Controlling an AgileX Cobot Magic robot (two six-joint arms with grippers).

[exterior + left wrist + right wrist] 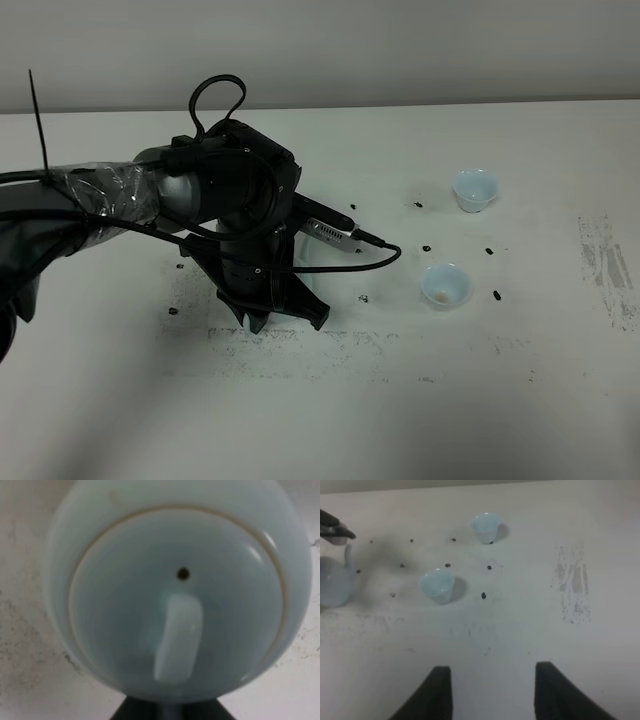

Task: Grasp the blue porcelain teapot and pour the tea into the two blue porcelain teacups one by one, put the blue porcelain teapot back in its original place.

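One left arm (120,195) bends down, fingers (315,318) clasping the teapot (175,580).

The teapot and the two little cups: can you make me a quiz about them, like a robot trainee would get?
1. True or false: the two small pale-blue flared porcelain cups are lying on their sides.
2. Pick one. In the high view, what hides most of the round pale-blue porcelain teapot?
A. the black left arm and its jaws
B. one of the cups
C. a folded cloth
3. Fill the gap: in the right wrist view, the right arm's jaws stand ____, with nothing between them.

Key: 1 false, both stand upright. 2 A. 3 open.
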